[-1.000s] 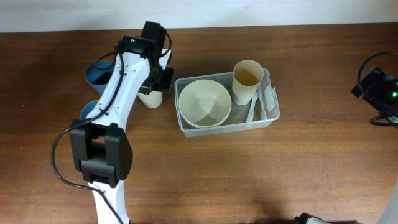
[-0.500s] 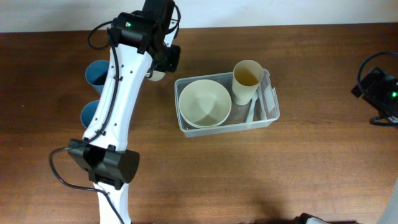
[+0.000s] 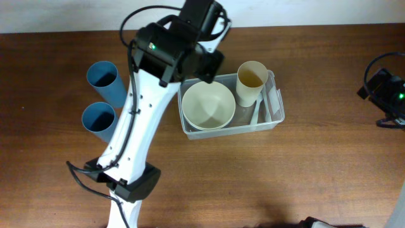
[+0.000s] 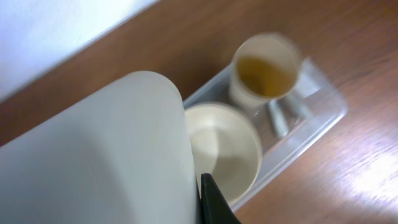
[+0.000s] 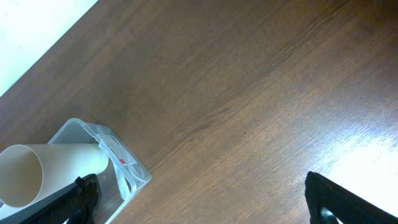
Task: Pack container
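Just right of centre in the overhead view, on the brown wooden surface (image 3: 316,171): the clear container (image 3: 228,132), set lengthwise left to right, with a white label (image 3: 276,101) at the right short end. Holds a cream bowl (image 3: 208,105) in the left half, a standing cream cup (image 3: 252,81) upright in the upper right part, and pale utensils (image 3: 257,114) on the floor beside that cup, too small to name.

Well apart, at the left of the frame: an upper blue cup (image 3: 104,81) and a lower blue cup (image 3: 99,120), near each other on the surface.

Over the container's upper left corner, at the end of the white left arm (image 3: 142,120) in the overhead view: the left gripper (image 4: 204,196). Clamped tight on a held cream cup (image 4: 112,155), which fills the left of the wrist frame, one dark finger (image 4: 215,208) against its wall, bowl and container in view below.

At the far right edge of the overhead frame, well apart from the container: the right arm (image 3: 386,88). Right gripper (image 5: 208,211) spread fully wide, holding nothing, over bare surface, with the container's labelled corner at lower left of that wrist frame.
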### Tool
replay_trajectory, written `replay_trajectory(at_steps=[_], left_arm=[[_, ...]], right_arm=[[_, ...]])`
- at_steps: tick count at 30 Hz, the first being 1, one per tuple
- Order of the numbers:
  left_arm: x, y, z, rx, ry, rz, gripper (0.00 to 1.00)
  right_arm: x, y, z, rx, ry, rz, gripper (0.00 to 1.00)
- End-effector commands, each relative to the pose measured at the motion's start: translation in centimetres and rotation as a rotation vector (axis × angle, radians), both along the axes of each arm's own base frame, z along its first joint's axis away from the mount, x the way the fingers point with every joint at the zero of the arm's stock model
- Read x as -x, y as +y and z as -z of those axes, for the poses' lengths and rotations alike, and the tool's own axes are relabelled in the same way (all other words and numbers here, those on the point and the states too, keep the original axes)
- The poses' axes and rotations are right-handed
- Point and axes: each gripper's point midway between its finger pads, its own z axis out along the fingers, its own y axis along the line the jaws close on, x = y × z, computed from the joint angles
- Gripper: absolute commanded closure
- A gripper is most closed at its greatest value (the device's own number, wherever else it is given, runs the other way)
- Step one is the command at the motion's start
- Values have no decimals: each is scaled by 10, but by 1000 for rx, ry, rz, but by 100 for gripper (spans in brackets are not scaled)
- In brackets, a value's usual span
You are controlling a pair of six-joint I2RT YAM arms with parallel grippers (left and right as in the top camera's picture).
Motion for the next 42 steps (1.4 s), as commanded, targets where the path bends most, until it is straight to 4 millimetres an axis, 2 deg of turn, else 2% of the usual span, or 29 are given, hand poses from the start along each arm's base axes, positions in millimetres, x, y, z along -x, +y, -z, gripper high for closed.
replay_trajectory(at_steps=[1,11,14,19,22,34,36,42], left_arm=[[10,-32,-19,44,-77,124,99],[21,-86,-45,121,-208,265,99],[26,-96,-44,127,-208,310,99],[27,-107,-20,105,-149,339,99],[20,-114,2,73,-123,355,99],[3,-130,62,1,-33,369,99],[2,-131,70,-8,-19,369,99],[0,-133,78,-16,-6,370,98]], right_arm=[[0,-3,-4,8,-10,5,1],[0,-3,-4,9,-11,6,1],[0,-3,-4,8,-10,5,1],[0,-3,-4,8,-10,5,1],[0,-3,-4,8,-10,5,1],[0,-3,-4,8,-11,5,1],[0,-3,-4,8,-10,5,1],[0,-3,-4,9,-11,5,1]])
